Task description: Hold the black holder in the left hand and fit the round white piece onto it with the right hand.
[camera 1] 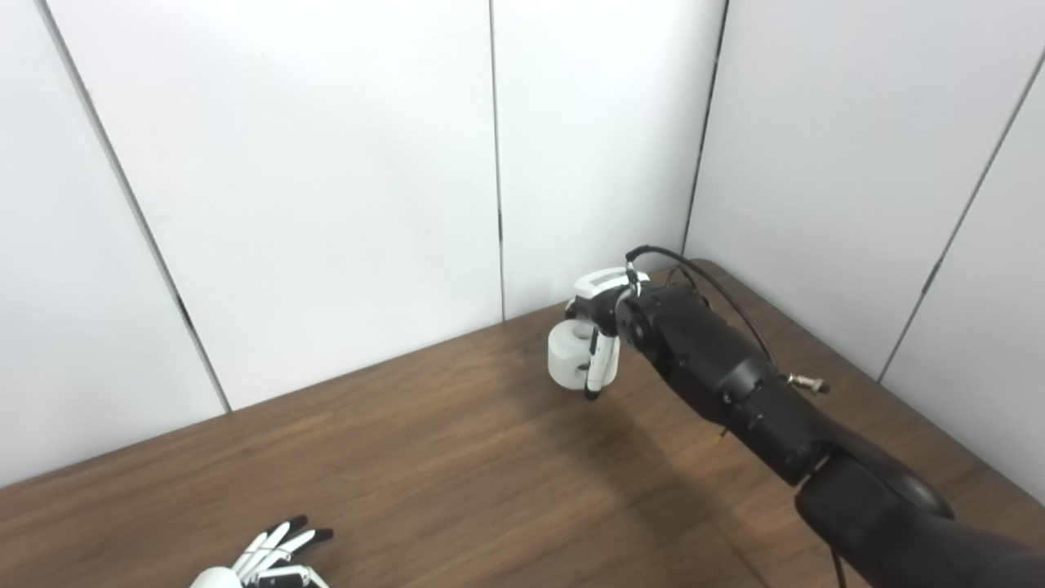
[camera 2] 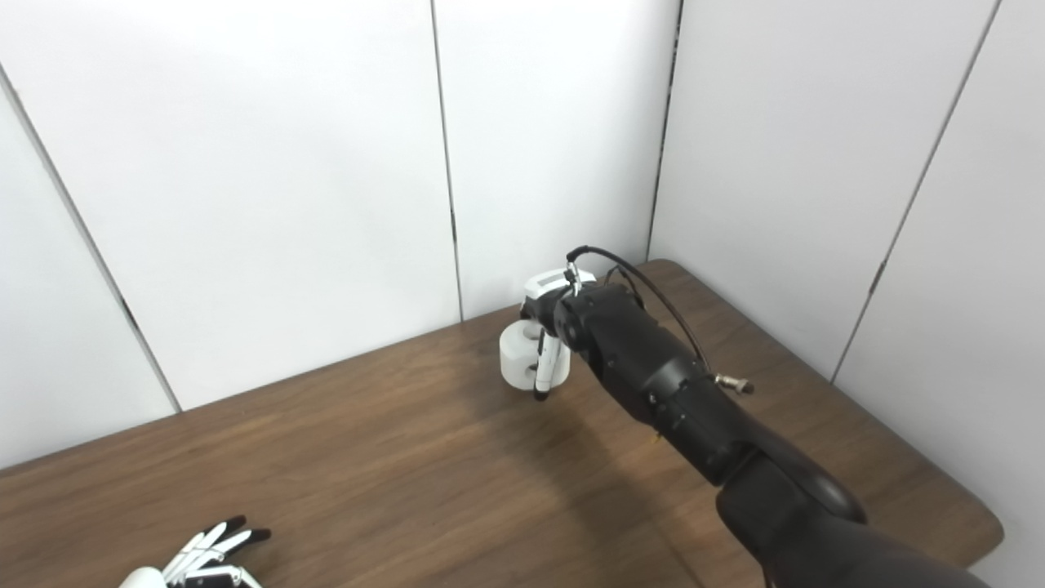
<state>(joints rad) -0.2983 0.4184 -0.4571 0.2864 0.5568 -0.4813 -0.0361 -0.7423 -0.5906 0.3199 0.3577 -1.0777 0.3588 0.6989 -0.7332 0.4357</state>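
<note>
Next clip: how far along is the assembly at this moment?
Early stage. Done: the right hand is around the round white piece at the far side of the table, not yet closed on it. In hand: nothing; the left hand lies at the near edge with fingers spread, holding nothing. Left: no black holder shows in either view, so picking it up, gripping the piece and fitting the piece all remain.

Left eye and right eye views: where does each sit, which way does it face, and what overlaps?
Left eye view: head camera, looking down at the table and wall corner; right hand open around the round white piece, left hand at the bottom edge.
Right eye view: beside it, slightly right; more of the table's right edge shows.
Shared: both hands, white piece, table. No black holder visible.
</note>
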